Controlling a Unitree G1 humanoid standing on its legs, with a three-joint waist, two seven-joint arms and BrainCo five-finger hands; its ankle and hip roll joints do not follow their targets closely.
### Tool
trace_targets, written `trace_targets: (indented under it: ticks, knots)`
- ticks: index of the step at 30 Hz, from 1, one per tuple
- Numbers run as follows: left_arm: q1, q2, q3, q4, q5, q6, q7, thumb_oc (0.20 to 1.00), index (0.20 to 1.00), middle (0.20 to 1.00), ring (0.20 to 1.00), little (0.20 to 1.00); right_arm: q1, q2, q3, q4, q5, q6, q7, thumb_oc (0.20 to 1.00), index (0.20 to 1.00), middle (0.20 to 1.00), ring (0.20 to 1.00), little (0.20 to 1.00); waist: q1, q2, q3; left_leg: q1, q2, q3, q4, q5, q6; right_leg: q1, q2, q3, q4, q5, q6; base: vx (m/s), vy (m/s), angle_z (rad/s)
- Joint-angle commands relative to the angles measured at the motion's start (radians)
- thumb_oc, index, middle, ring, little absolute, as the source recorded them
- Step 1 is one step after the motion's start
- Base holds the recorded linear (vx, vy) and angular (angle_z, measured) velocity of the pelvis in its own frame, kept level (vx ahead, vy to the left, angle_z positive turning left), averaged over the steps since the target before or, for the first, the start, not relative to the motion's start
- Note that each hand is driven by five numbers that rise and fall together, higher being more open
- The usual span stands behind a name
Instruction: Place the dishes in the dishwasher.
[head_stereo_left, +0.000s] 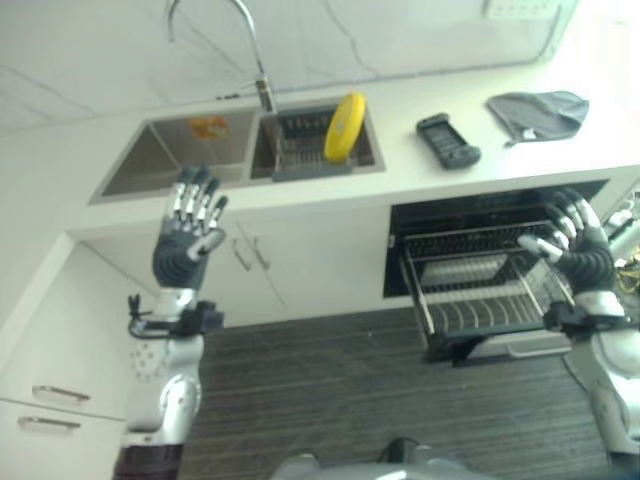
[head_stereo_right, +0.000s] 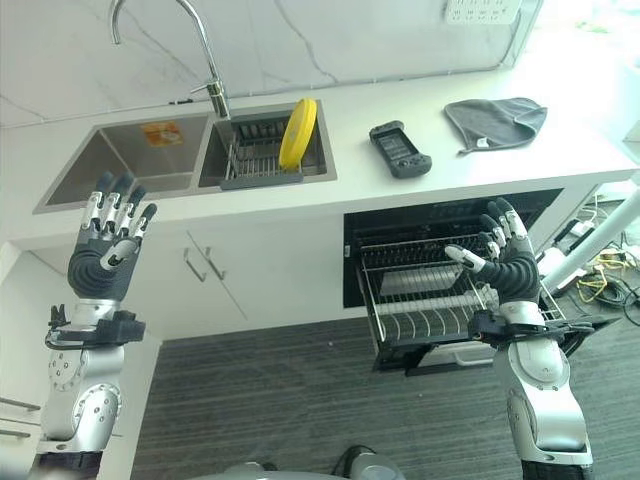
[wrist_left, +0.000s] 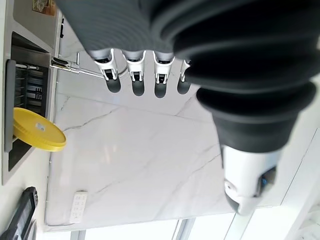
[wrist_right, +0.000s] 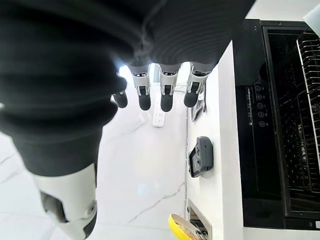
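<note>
A yellow plate stands on edge in a wire rack in the right basin of the sink. The dishwasher under the counter is open, its wire rack pulled out and holding no dishes. My left hand is raised with straight fingers in front of the left sink basin, holding nothing. My right hand hovers open above the right part of the pulled-out rack. The plate also shows past my left fingers.
A tall curved tap rises behind the sink. A black device and a grey cloth lie on the white counter right of the sink. Cabinet doors with handles stand below. Dark striped floor lies before the dishwasher.
</note>
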Motion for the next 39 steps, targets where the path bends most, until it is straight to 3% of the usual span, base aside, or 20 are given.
trace_targets:
  ticks: [1,2,11,12,13,15,16,17,19,21,24,26,28,30,34,35,36,39]
  knots:
    - [-0.001,0.071,0.047,-0.071,-0.021,-0.032,-0.015,1.000,1.000,1.000,1.000,1.000,-0.059,-0.007,-0.023,-0.045,-0.028,-0.035,0.033,1.000,1.000,1.000,1.000,1.000,-0.012,-0.050,-0.027,0.019,-0.057,0.000,-0.073,0.023,0.004,0.050,-0.018,0.067,-0.005,-0.006,0.053,0.07,0.043,0.23]
    - [0.047,0.096,0.056,-0.052,0.074,-0.052,0.026,1.000,1.000,1.000,1.000,1.000,0.022,-0.040,-0.012,-0.074,-0.026,-0.174,0.122,1.000,1.000,1.000,1.000,1.000,-0.007,-0.073,-0.056,0.038,-0.052,-0.065,-0.188,0.032,0.002,-0.004,-0.098,0.099,-0.178,0.168,0.141,0.04,0.007,0.16]
    - [0.014,0.098,0.047,-0.038,0.135,-0.042,0.068,1.000,1.000,1.000,1.000,1.000,-0.007,-0.025,0.009,-0.077,-0.032,-0.146,0.129,1.000,1.000,1.000,1.000,1.000,-0.025,-0.056,-0.092,0.054,-0.051,-0.041,-0.187,0.031,-0.006,0.020,-0.038,0.103,-0.178,0.107,0.094,0.02,-0.040,0.03]
    - [0.017,0.098,0.048,-0.035,0.136,-0.045,0.064,1.000,1.000,1.000,1.000,1.000,-0.003,-0.028,0.005,-0.075,-0.032,-0.149,0.131,1.000,1.000,1.000,1.000,1.000,-0.027,-0.058,-0.086,0.053,-0.051,-0.016,-0.159,0.036,-0.013,0.027,-0.036,0.099,-0.178,0.102,0.088,0.03,-0.061,-0.04]
    - [0.018,0.094,0.041,-0.038,0.135,-0.047,0.056,1.000,1.000,1.000,1.000,1.000,0.003,-0.035,0.001,-0.074,-0.039,-0.155,0.122,1.000,1.000,1.000,1.000,1.000,-0.021,-0.068,-0.068,0.000,-0.044,0.003,-0.021,0.056,-0.032,0.041,-0.041,0.094,-0.178,0.102,0.074,-0.02,-0.054,-0.02]
    - [0.023,0.084,0.039,-0.042,0.122,-0.046,0.041,1.000,1.000,1.000,1.000,1.000,0.005,-0.043,-0.011,-0.069,-0.049,-0.153,0.119,1.000,1.000,1.000,1.000,1.000,-0.014,-0.074,-0.041,-0.093,-0.007,-0.003,0.110,0.109,-0.057,0.058,-0.039,0.087,-0.176,0.108,0.061,0.02,0.066,0.02]
    - [0.028,0.081,0.038,-0.044,0.120,-0.043,0.036,1.000,1.000,1.000,1.000,1.000,0.003,-0.044,-0.016,-0.067,-0.049,-0.151,0.124,1.000,1.000,1.000,1.000,1.000,-0.017,-0.073,-0.036,-0.101,0.013,0.004,0.089,0.116,-0.059,0.063,-0.038,0.090,-0.174,0.107,0.064,0.14,0.362,-0.06]
    - [0.037,0.079,0.034,-0.044,0.119,-0.047,0.038,1.000,1.000,1.000,1.000,1.000,-0.003,-0.046,-0.020,-0.066,-0.048,-0.139,0.133,1.000,1.000,1.000,1.000,1.000,-0.028,-0.065,-0.035,-0.087,0.051,0.026,-0.016,0.126,-0.061,0.069,-0.041,0.098,-0.175,0.101,0.075,0.21,0.482,-0.04]
    - [0.048,0.078,0.033,-0.042,0.116,-0.061,0.043,1.000,1.000,1.000,1.000,1.000,-0.001,-0.050,-0.024,-0.064,-0.054,-0.138,0.148,1.000,1.000,1.000,1.000,1.000,-0.029,-0.052,-0.039,-0.059,0.082,0.037,-0.162,0.186,-0.072,0.081,-0.050,0.108,-0.178,0.087,0.087,0.22,0.507,0.05]
    - [0.049,0.074,0.031,-0.029,0.115,-0.077,0.048,1.000,1.000,1.000,1.000,1.000,-0.008,-0.066,-0.025,-0.062,-0.056,-0.138,0.164,1.000,1.000,1.000,1.000,1.000,-0.025,-0.043,-0.040,-0.088,0.109,0.002,-0.188,0.226,-0.089,0.102,-0.057,0.130,-0.178,0.066,0.090,0.22,0.532,-0.13]
    - [0.028,0.077,0.014,0.001,0.166,-0.086,0.056,1.000,1.000,1.000,1.000,1.000,-0.020,-0.097,-0.030,-0.049,-0.035,-0.139,0.175,1.000,1.000,1.000,1.000,1.000,-0.026,-0.046,-0.055,-0.092,0.086,0.001,-0.188,0.183,-0.082,0.118,-0.090,0.125,-0.176,0.056,0.114,0.19,0.468,-0.36]
    - [0.008,0.096,0.018,0.014,0.156,-0.066,0.030,1.000,1.000,1.000,1.000,1.000,0.003,-0.097,-0.051,-0.056,-0.008,-0.139,0.176,1.000,1.000,1.000,1.000,1.000,-0.026,-0.052,-0.062,-0.078,0.048,-0.014,-0.188,0.158,-0.063,0.117,-0.115,0.122,-0.139,0.051,0.141,0.18,0.462,-0.12]
    - [-0.009,0.114,0.032,0.005,0.177,-0.028,-0.015,1.000,1.000,1.000,1.000,1.000,0.035,-0.063,-0.068,-0.066,0.003,-0.141,0.164,1.000,1.000,1.000,1.000,1.000,-0.012,-0.073,-0.052,-0.060,-0.021,-0.046,-0.188,0.124,-0.008,0.049,-0.160,0.128,0.051,0.064,0.176,0.17,0.525,0.28]
    - [-0.026,0.124,0.035,-0.001,0.210,-0.005,-0.028,1.000,1.000,1.000,1.000,1.000,0.056,-0.026,-0.060,-0.067,0.005,-0.141,0.167,1.000,1.000,1.000,1.000,1.000,0.001,-0.069,-0.040,-0.059,-0.063,-0.079,-0.188,0.124,0.034,-0.007,-0.163,0.138,0.228,0.123,0.164,0.13,0.346,0.43]
    - [-0.023,0.128,0.046,-0.010,0.221,0.022,-0.008,1.000,1.000,1.000,1.000,1.000,0.046,-0.003,-0.031,-0.060,-0.022,-0.132,0.184,1.000,1.000,1.000,1.000,1.000,0.015,-0.058,-0.029,-0.028,-0.085,-0.080,-0.188,0.093,0.052,-0.075,-0.202,0.097,0.361,0.155,0.159,0.11,0.175,0.00]
    - [-0.024,0.130,0.047,-0.012,0.229,0.028,0.005,1.000,1.000,1.000,1.000,1.000,0.031,0.000,-0.016,-0.053,-0.030,-0.125,0.183,1.000,1.000,1.000,1.000,1.000,0.014,-0.057,-0.024,-0.020,-0.083,-0.068,-0.188,0.088,0.052,-0.093,-0.198,0.086,0.364,0.154,0.157,0.11,0.102,-0.36]
    - [-0.030,0.139,0.043,-0.011,0.233,0.028,0.021,1.000,1.000,1.000,1.000,1.000,0.015,-0.008,-0.003,-0.040,-0.027,-0.123,0.179,1.000,1.000,1.000,1.000,1.000,0.015,-0.066,-0.021,-0.013,-0.089,-0.041,-0.188,0.084,0.049,-0.083,-0.167,0.053,0.261,0.122,0.152,0.12,0.045,-0.55]
    - [-0.021,0.147,0.043,-0.025,0.248,0.026,0.036,1.000,1.000,1.000,1.000,1.000,0.020,-0.025,-0.020,-0.040,-0.003,-0.129,0.192,1.000,1.000,1.000,1.000,1.000,0.011,-0.080,-0.012,0.006,-0.096,-0.007,-0.188,0.063,0.040,-0.065,-0.142,-0.026,0.065,0.120,0.152,0.15,-0.045,-0.73]
